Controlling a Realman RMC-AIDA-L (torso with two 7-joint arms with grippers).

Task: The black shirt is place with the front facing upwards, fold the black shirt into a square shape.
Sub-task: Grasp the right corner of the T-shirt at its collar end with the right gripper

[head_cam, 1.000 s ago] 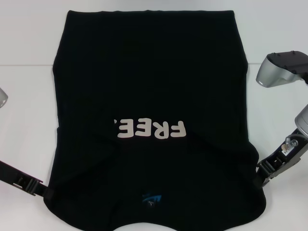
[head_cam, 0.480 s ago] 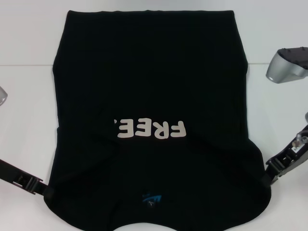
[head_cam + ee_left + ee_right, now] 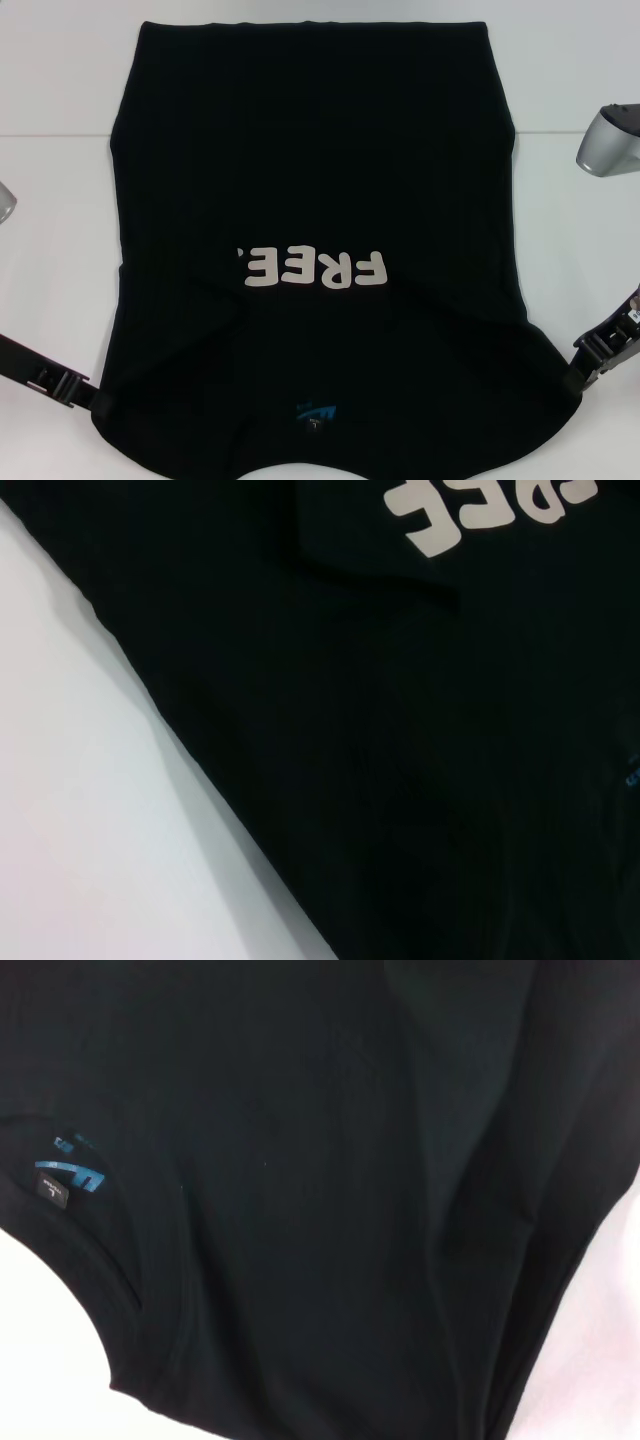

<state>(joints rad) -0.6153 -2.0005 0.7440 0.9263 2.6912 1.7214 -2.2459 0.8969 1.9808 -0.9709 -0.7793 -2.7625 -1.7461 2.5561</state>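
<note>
The black shirt [image 3: 320,180] lies flat on the white table [image 3: 55,260], front up, collar toward me, its side parts folded in. The white letters [image 3: 312,268] read upside down and the blue logo [image 3: 315,412] sits near the collar. My left gripper [image 3: 98,398] is at the shirt's near left corner, shut on the cloth edge. My right gripper [image 3: 580,372] is at the near right corner, shut on the cloth and drawing it outward. The shirt fills the left wrist view [image 3: 400,730] and the right wrist view [image 3: 300,1160], where no fingers show.
A silver part of my right arm [image 3: 610,140] hangs over the table at the right edge. A small silver part of my left arm [image 3: 5,203] shows at the left edge. Bare white table lies on both sides of the shirt.
My right gripper has moved outward to the right, and the shirt's near right corner has stretched out with it. The right arm's silver part has drawn back to the right. The left gripper has stayed put.
</note>
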